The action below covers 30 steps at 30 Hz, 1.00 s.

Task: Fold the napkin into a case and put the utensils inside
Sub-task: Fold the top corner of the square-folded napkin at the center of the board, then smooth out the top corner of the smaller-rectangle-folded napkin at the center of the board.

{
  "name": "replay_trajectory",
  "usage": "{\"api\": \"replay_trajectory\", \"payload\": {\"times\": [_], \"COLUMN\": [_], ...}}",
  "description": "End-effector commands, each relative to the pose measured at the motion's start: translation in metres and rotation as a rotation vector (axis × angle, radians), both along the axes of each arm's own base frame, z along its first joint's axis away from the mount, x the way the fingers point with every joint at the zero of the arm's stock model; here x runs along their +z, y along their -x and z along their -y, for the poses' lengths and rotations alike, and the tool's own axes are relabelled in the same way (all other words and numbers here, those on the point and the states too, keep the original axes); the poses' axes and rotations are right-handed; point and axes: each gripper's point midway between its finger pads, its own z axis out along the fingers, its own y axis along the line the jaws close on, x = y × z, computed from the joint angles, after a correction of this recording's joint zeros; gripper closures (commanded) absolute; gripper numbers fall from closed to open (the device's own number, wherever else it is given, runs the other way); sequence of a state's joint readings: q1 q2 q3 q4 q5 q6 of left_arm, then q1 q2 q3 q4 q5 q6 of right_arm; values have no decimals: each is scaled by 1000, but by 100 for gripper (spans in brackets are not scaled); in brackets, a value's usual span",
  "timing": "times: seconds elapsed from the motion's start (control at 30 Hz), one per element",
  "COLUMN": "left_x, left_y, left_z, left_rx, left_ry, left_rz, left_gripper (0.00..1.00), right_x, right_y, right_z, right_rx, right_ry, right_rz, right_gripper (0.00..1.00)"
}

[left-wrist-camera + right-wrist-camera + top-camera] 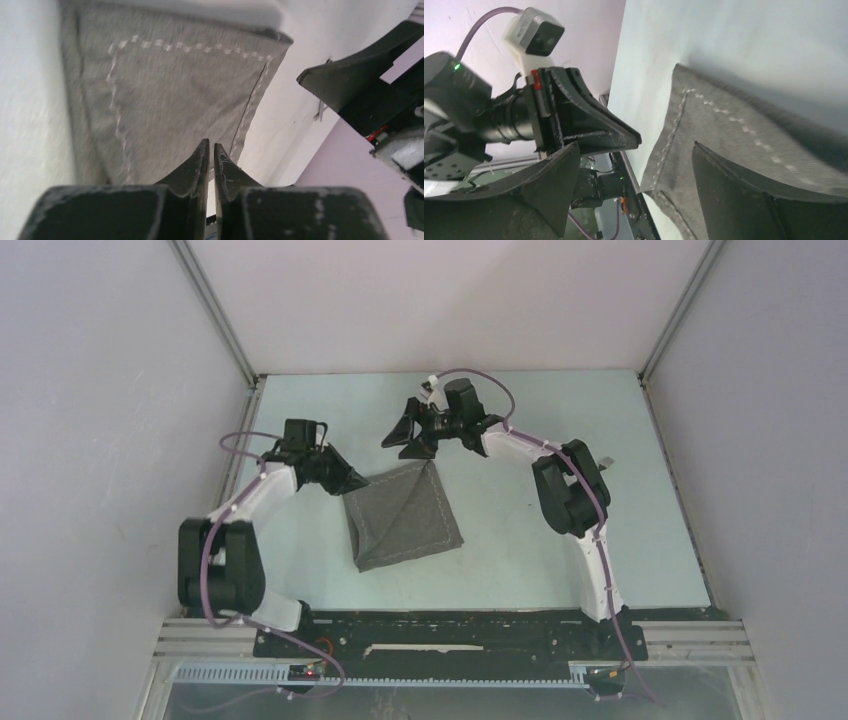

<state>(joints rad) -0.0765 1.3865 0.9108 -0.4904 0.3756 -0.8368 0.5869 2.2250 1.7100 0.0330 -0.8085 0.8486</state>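
The grey napkin (402, 515) lies folded on the table as a slanted four-sided shape, with pale stitching along its hems (175, 95) (734, 135). My left gripper (358, 482) (210, 144) sits at the cloth's upper left corner. Only a thin slit shows between its fingers, and no cloth shows inside it. My right gripper (408, 440) (634, 150) hangs open above the napkin's far corner, holding nothing. A slim silvery tip of the utensils (607, 462) pokes out beside the right arm's elbow. The rest of the utensils is hidden.
Grey side walls and metal rails (245, 380) enclose the pale table (560, 410). The arm bases and a black mounting bar (440, 632) run along the near edge. The right arm's elbow (570, 490) stands right of the napkin.
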Motion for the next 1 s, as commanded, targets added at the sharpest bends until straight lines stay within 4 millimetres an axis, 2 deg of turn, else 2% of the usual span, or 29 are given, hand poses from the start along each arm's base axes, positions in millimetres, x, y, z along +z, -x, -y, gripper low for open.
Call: {"api": "replay_trajectory", "payload": {"times": [0.0,0.1,0.23,0.3,0.37,0.63,0.97], "left_x": [-12,-38,-54,-63,-72,-102,-105], "left_y": [-41,-51,-52,-49,-48,-34,-30], "left_z": [13,-4,-19,-26,-41,-59,-62], "left_rx": [-81,-52,-16,-5,30,85,116], "left_ry": [54,-23,-38,-52,-64,-86,-78], "left_rz": [-18,-86,-119,-145,-167,-273,-308], "left_gripper": [92,100,100,100,100,100,100], "right_x": [-9,-17,-33,-40,-47,-66,-87], "right_y": [-8,-12,-19,-21,-24,-31,-44], "right_z": [-1,-5,-3,-2,-1,0,13], "right_rx": [45,46,25,19,11,-4,-35], "right_ry": [-76,-92,-86,-84,-78,-68,-43], "right_rz": [22,7,-20,-34,-42,-63,-73], "right_gripper": [9,9,7,7,7,7,7]}}
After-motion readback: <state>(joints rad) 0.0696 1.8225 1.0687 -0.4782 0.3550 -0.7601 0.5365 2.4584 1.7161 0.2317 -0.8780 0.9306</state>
